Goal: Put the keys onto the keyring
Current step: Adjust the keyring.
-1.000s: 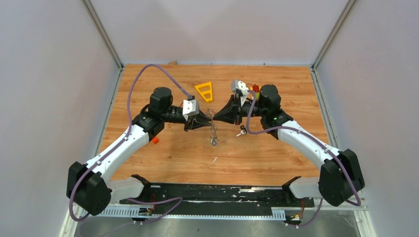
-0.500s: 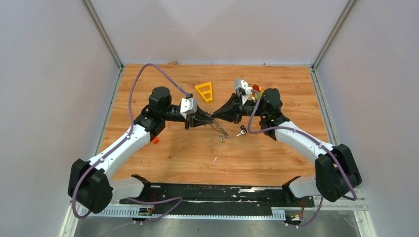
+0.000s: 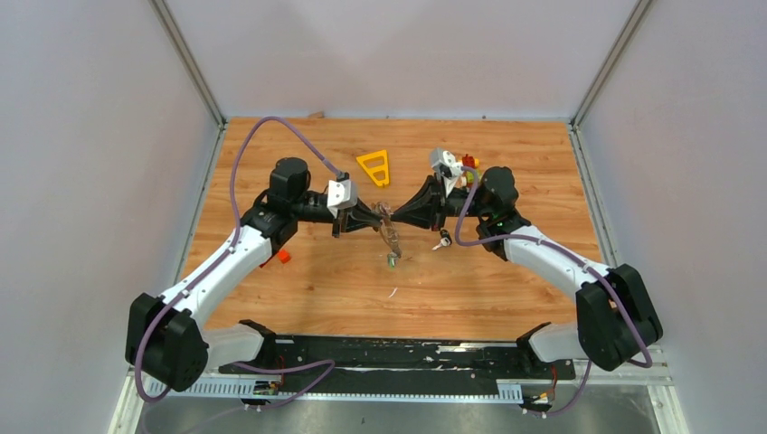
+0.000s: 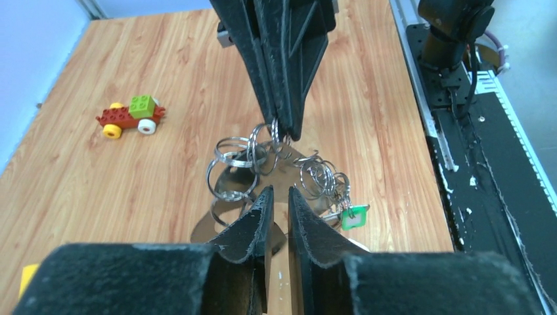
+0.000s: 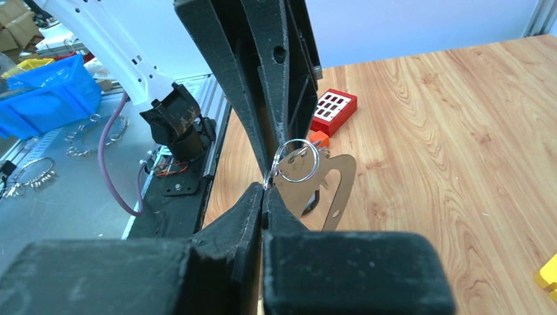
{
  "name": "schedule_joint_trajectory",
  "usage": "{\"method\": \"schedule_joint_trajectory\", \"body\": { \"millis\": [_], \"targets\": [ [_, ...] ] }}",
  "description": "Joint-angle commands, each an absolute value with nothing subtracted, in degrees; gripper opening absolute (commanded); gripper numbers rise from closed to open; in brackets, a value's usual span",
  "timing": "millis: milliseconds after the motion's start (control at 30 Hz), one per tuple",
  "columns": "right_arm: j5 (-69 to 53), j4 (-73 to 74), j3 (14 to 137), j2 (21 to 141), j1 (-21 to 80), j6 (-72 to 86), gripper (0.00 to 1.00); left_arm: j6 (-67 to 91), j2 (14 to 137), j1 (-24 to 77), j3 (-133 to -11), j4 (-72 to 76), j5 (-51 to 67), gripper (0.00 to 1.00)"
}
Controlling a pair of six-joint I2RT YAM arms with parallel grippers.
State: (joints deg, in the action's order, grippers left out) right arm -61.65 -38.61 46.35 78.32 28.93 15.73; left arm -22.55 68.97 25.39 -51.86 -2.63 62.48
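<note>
One keyring (image 3: 391, 239) hangs at centre frame above the table (image 3: 506, 289), its long axis slanting from the claws towards lower right. One green-tagged key (image 4: 353, 215) dangles below. The right claw (image 5: 265, 187) is pinched shut on a wire ring (image 5: 319, 161). The left claw (image 4: 278, 193) shows a narrow gap, grip unclear.

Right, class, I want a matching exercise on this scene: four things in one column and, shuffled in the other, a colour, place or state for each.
1 right gripper
2 triangle frame
3 toy block car
4 key tag

A green, on small rings
B red, green brick on top
C shut on a wire ring
D yellow, flat on the table

Pairs: 1-C, 2-D, 3-B, 4-A.
</note>
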Motion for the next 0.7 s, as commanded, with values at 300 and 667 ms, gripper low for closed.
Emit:
{"method": "schedule_joint_trajectory", "body": {
  "millis": [300, 667],
  "targets": [
    [-64.79, -43.69, 46.23, 76.35, 28.61, 19.17, 0.0, -19.33, 68.78, 25.15, -54.05, 2.4, 65.47, 0.25],
    [-66.95, -38.71, 47.72, 76.86, 30.8, 14.6, 0.0, -11.65, 70.42, 25.39, -54.3, 7.49, 66.12, 0.24]
  ]
}}
